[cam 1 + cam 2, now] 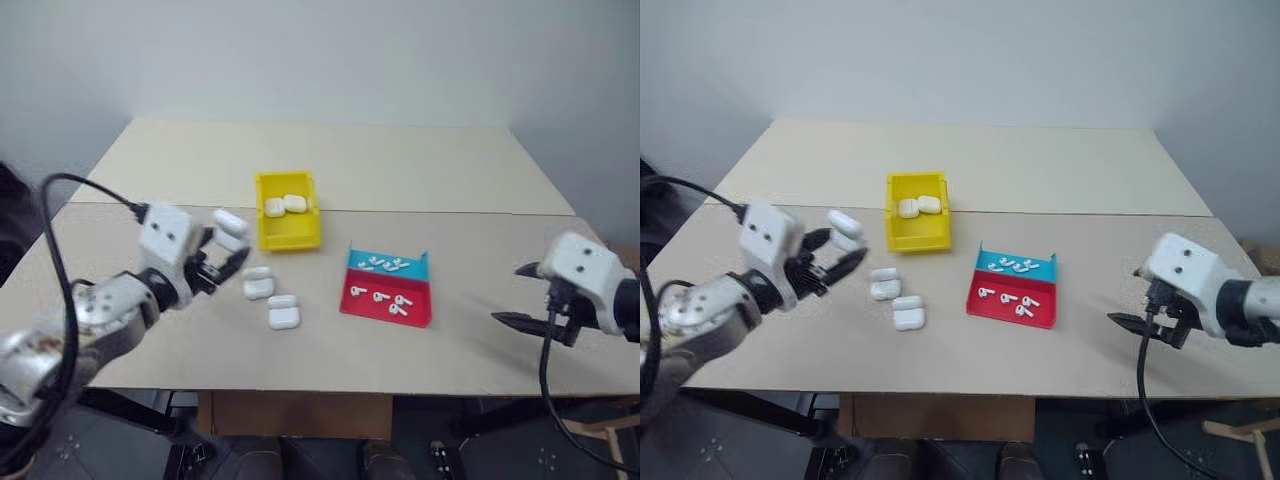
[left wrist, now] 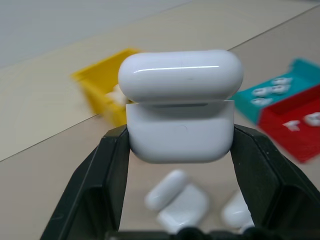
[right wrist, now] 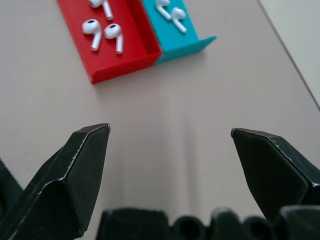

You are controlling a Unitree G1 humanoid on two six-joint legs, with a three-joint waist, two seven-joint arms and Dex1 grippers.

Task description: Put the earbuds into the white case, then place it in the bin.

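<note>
The left gripper (image 2: 180, 135) is clamped on the white case (image 2: 180, 107), its two black fingers (image 2: 112, 170) pressing the case's short ends, so the case's long axis runs from one finger to the other. The lid stands slightly ajar above the body, pointing away from the wrist. In the left eye view this case (image 1: 230, 228) is held up above the surface (image 1: 400, 160), to the left of the yellow bin (image 1: 262, 210). Two white cases (image 1: 283, 206) lie side by side inside the bin. Two more cases (image 1: 271, 298) lie on the surface, below the bin and just right of the held one. The red and teal tray (image 1: 386, 315) sits right of them and holds about eight earbuds (image 1: 390, 301), four in each half. The right gripper (image 3: 170, 135) hovers over bare surface with its fingers wide apart, holding nothing.
</note>
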